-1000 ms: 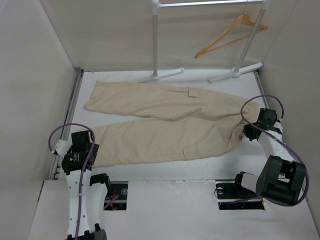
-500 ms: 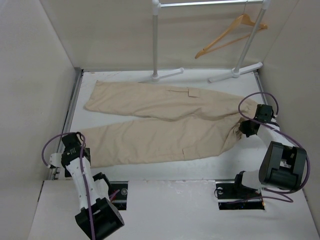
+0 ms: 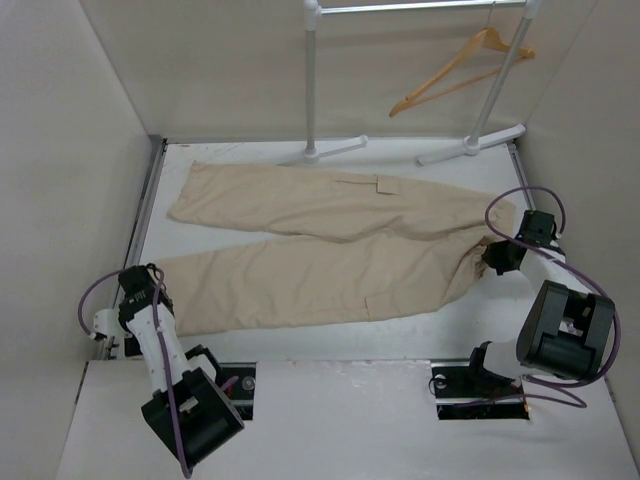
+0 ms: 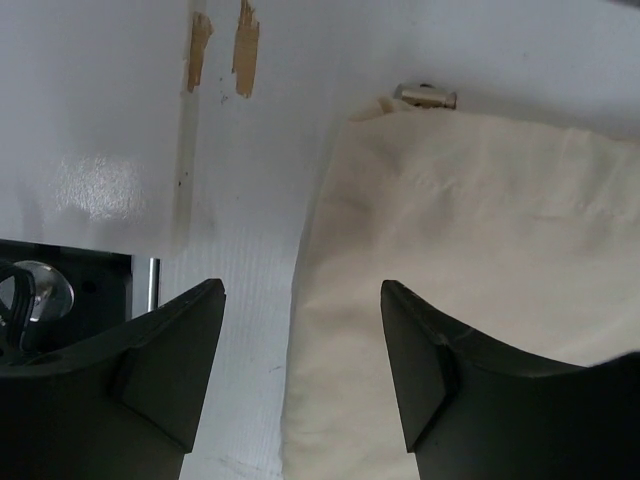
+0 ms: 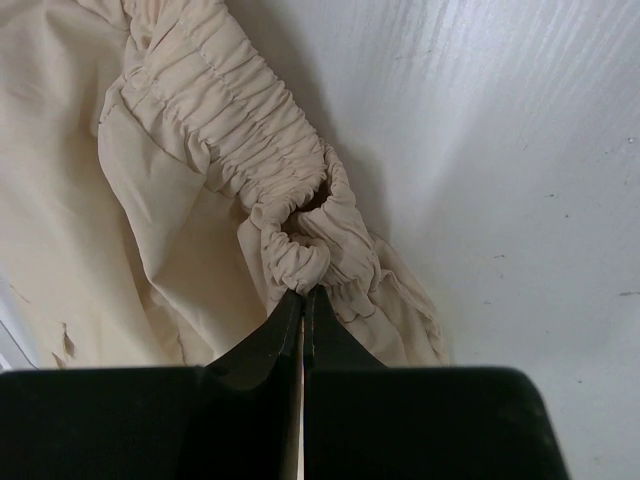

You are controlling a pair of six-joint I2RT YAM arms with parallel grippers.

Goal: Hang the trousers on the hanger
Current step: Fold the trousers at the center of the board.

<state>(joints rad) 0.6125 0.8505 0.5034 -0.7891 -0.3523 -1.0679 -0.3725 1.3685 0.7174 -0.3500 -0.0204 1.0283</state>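
The trousers [image 3: 330, 245] lie flat on the white table [image 3: 400, 330], with the gathered waist at the right and both legs running to the left. The hanger [image 3: 460, 72] hangs by its hook from the rail of the white rack [image 3: 311, 80] at the far right, well apart from the cloth. The right gripper [image 5: 303, 298] has its fingers pressed together on a fold of the waistband, while the left gripper [image 4: 300, 298] is spread wide over the hem of the near leg, with one finger above the cloth and the other above bare table.
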